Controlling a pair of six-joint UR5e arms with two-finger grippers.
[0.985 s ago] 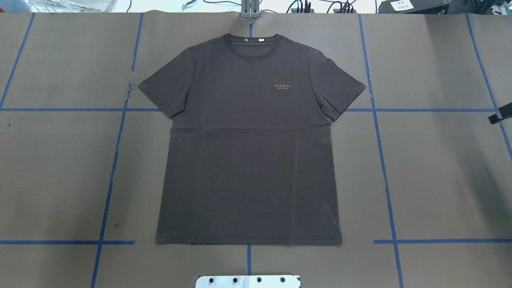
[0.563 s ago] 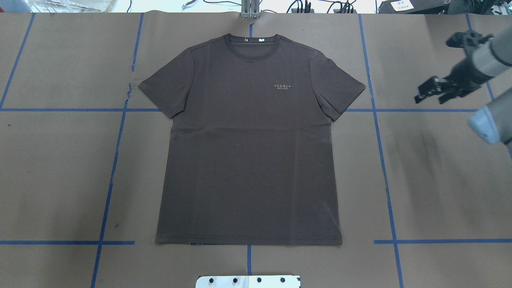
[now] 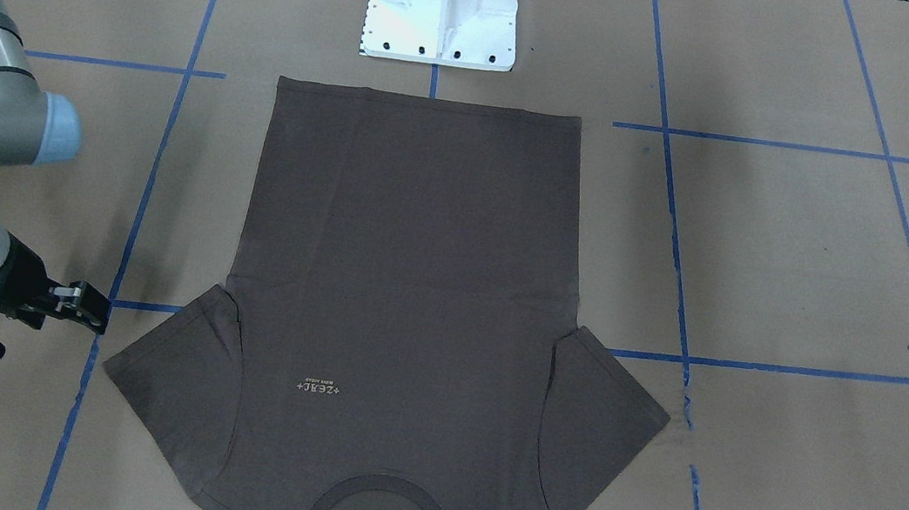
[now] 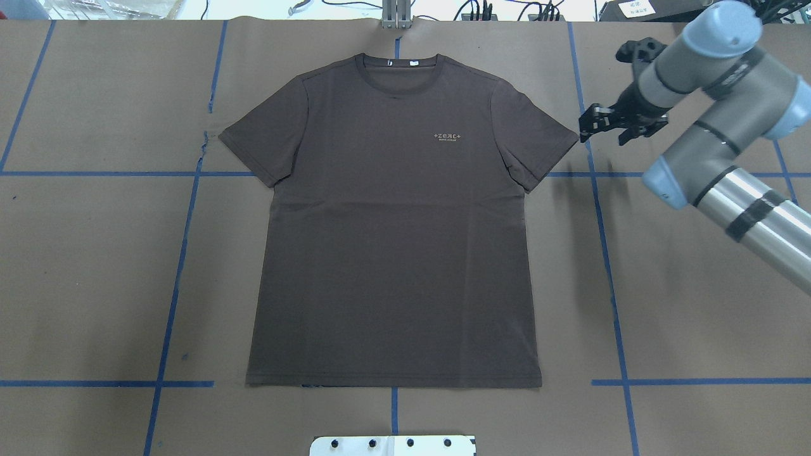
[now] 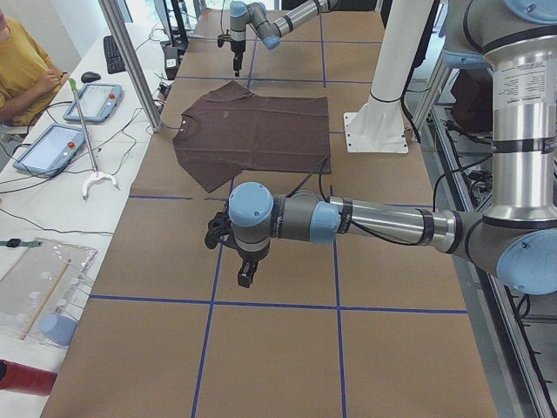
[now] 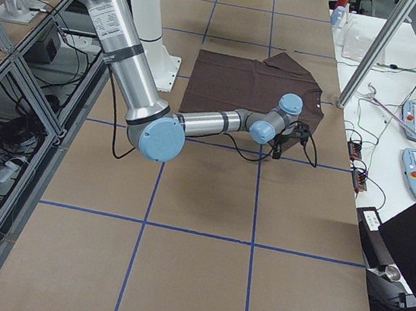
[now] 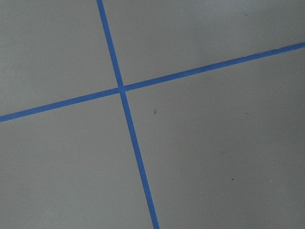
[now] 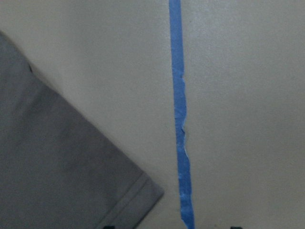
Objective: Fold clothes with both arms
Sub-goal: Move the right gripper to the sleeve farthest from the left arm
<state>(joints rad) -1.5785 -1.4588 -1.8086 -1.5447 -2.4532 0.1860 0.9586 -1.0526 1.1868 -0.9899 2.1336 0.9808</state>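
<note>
The right end effector (image 4: 607, 130) is hovering with its fingers spread wide, just beside the tip of the sleeve (image 4: 538, 142) on the robot's right, over the bare surface (image 4: 697, 304) and a blue tape line (image 8: 178, 119). Coming straight down from here, it is probably going to pinch nothing, or only one layer of cloth.

The left end effector (image 5: 246, 272) is hanging well apart from the T-shirt (image 4: 393, 240), toward the left end of the surface. It is open. If one arm is pulling alone, the T-shirt is likely going to slide crooked.

The T-shirt is lying flat, front up, in the middle of the surface. Its collar (image 4: 396, 85) is pointing to the far edge and its hem (image 4: 393, 380) to the robot's edge, so the long axis is running between these two edges.
</note>
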